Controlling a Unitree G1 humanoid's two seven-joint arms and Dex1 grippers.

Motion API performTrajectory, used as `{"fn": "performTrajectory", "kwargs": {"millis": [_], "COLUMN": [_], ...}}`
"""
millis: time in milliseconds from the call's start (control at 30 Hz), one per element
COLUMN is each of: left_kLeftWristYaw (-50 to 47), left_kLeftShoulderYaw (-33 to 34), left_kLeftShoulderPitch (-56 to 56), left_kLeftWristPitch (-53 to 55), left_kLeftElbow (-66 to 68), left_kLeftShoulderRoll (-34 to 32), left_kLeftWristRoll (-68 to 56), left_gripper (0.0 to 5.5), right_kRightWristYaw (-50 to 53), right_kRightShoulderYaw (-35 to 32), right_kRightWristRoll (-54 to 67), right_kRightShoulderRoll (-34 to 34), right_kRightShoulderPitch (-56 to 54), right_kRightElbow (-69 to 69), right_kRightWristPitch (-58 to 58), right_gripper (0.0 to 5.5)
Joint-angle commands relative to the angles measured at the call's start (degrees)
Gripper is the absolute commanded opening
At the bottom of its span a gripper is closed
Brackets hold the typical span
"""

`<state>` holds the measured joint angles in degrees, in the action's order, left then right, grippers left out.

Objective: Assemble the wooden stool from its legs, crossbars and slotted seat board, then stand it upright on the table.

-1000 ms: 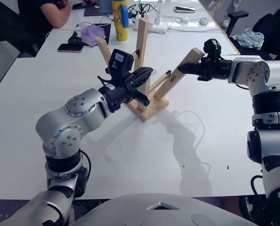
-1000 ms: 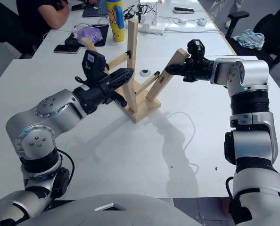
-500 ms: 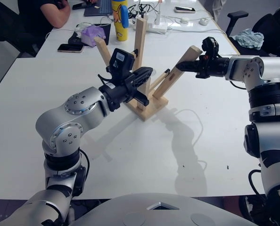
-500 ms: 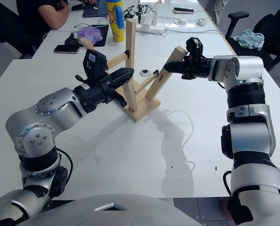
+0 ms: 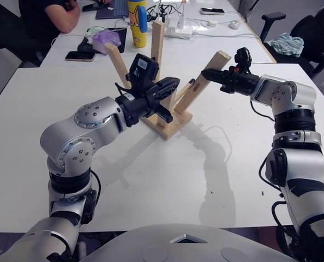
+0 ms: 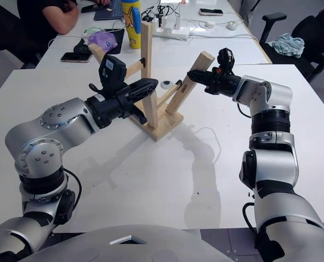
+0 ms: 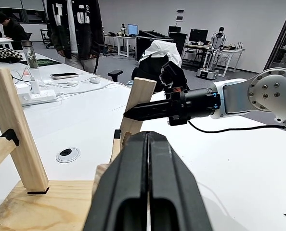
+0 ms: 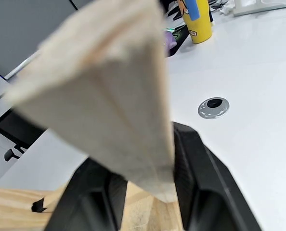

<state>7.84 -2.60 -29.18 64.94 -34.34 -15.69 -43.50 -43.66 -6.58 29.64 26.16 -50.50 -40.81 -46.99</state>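
Right elbow dropped, right jaws clamping leg point(image 5: 191, 98), left jaws closed

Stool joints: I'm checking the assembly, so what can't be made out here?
Left eye view: the left gripper covers where the middle leg meets the seat board.
Left wrist view: its shut fingers hide the board's right side.
Right wrist view: the gripped leg, blurred, hides its own base joint.

Yellow bottle point(image 5: 138, 24), phone point(image 5: 76, 55), power strip point(image 5: 187, 33)
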Motion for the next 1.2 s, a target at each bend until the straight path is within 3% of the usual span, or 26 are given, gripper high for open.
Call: {"fn": "performTrajectory", "kwargs": {"millis": [33,333,467,667,833,1033,1200], "left_kLeftWristYaw": [1.34,2.44,2.56,3.08,5.00,13.47,17.95], "left_kLeftShoulderYaw": [-3.41,-4.12,-4.09,-3.78,-4.32,-8.05,-6.89], "left_kLeftShoulderPitch": [3.28,3.16,3.08,3.27,2.54,7.66,15.62], "left_kLeftWristPitch": [5.07,4.89,4.63,4.73,3.20,0.48,0.64], "left_kLeftElbow": [3.92,4.44,4.59,4.91,3.55,-6.59,-11.56], "left_kLeftShoulderRoll": [-1.42,-1.94,-1.81,-1.55,-1.27,-1.58,-9.50], "left_kLeftWristRoll": [0.38,0.79,1.06,1.84,1.93,-5.07,-7.49], "left_gripper": [0.00,0.00,0.00,0.00,0.00,0.00,0.00], "right_kRightWristYaw": [3.46,4.17,1.89,-4.35,-1.98,-1.11,2.49], "right_kRightShoulderYaw": [3.05,0.18,2.82,11.89,11.05,10.79,11.49], "right_kRightWristRoll": [-2.56,-4.53,-8.04,-16.15,-17.20,-16.94,-16.99], "right_kRightShoulderRoll": [-9.57,-12.26,-12.19,-13.19,-12.64,-12.43,-7.91], "right_kRightShoulderPitch": [6.42,-0.76,-2.83,-6.40,-7.23,-6.14,1.02], "right_kRightElbow": [-8.30,-17.97,-19.34,-20.38,-22.94,-20.28,-3.73], "right_kRightWristPitch": [-5.28,-4.20,-1.80,4.83,7.70,7.30,-0.72], "right_gripper": [1.14,1.14,1.15,1.06,1.06,1.05,1.05]}}
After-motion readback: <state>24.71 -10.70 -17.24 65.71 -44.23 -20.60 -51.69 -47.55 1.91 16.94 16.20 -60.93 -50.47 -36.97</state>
